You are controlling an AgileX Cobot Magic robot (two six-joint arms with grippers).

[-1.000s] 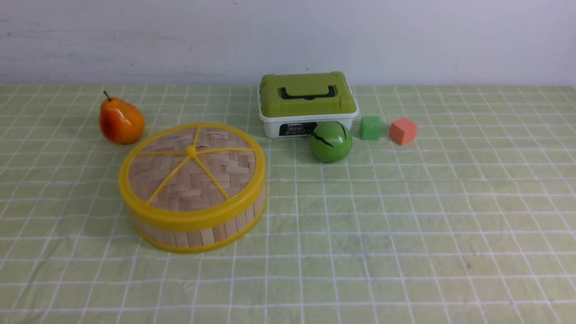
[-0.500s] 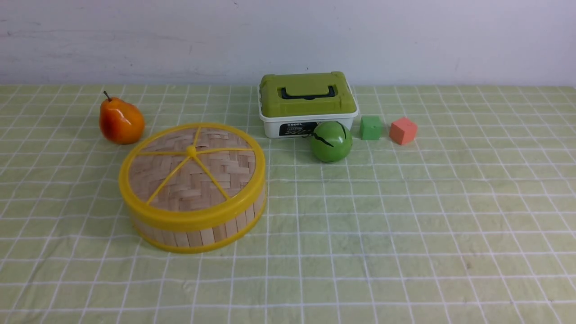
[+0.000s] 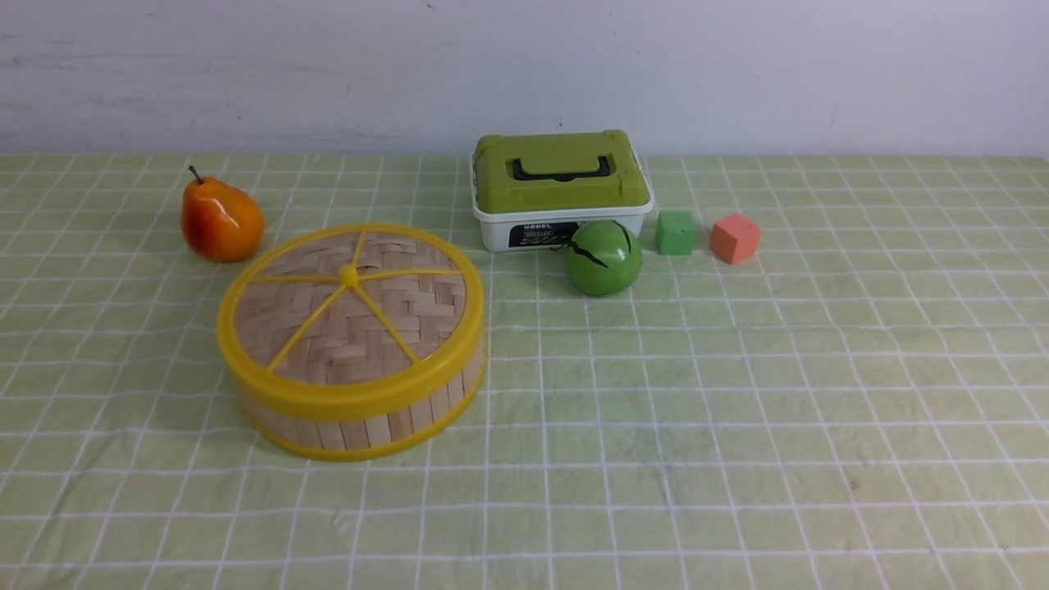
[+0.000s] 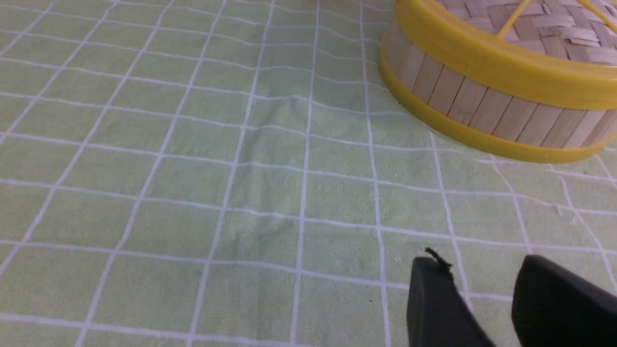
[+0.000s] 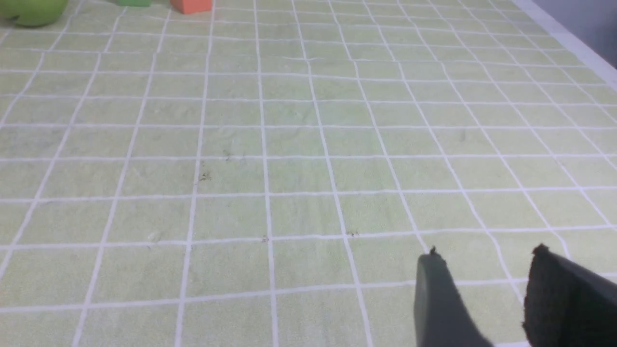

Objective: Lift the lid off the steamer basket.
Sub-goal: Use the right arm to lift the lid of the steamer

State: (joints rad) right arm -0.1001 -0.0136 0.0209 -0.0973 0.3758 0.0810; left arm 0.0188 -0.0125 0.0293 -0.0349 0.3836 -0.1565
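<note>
Both jaws stand apart with nothing in them: the left gripper (image 4: pixel 479 264) and the right gripper (image 5: pixel 486 251) hang low over the checked cloth (image 3: pixel 737 410). The lid (image 3: pixel 350 307) sits shut on the steamer basket (image 3: pixel 361 422), on the robot's left side, near the pear (image 3: pixel 221 221). If a gripper grabs the thick yellow rim badly, the whole basket could lift too, or slide and bump the pear.

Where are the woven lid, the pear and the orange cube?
lid (image 3: pixel 350 319), front view, on the woven bamboo between two yellow spokes.
pear (image 3: pixel 221 223), front view, middle of its body.
orange cube (image 3: pixel 733 238), front view, its near face.
</note>
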